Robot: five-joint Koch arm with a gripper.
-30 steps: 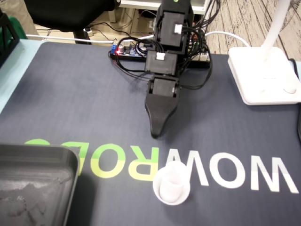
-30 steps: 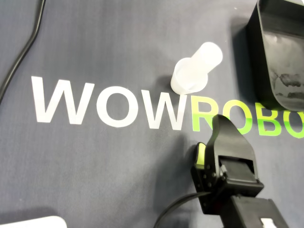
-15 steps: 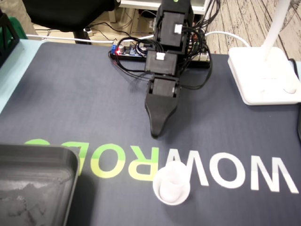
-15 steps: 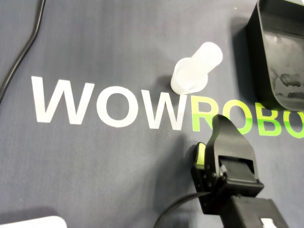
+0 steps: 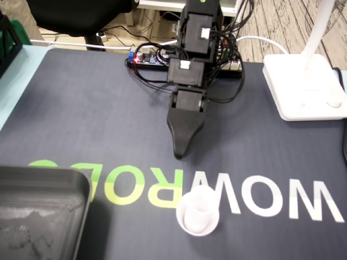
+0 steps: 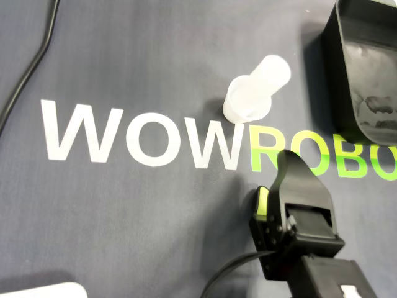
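Mat of dark grey fabric (image 5: 81,108), printed with white and green WOWROBO letters, filling the fixed view, letters upside down there. Above the lettering, black pointed plastic gripper (image 5: 179,154), tip down near the mat, clear of everything. Only one tip visible, so cannot tell whether fingers apart or together. Below the letters W and R, near the bottom edge, two small translucent white plastic cups (image 5: 198,215), a narrower one sticking up out of a wider one, well apart from the gripper tip, lettering in between. Black plastic tray (image 5: 49,181) at lower left, white rectangular lamp base (image 5: 303,81) at upper right. Seen from overhead: same cups (image 6: 248,107) just above the join of white W and green R, untouched, alone on the mat (image 6: 155,62). Gripper (image 6: 286,159) lower down, tip over the green letters, apart from the cups; again a single black jaw on top, finger opening unclear. Tray wall (image 6: 335,68) at upper right, thin black cable (image 6: 28,74) at upper left.
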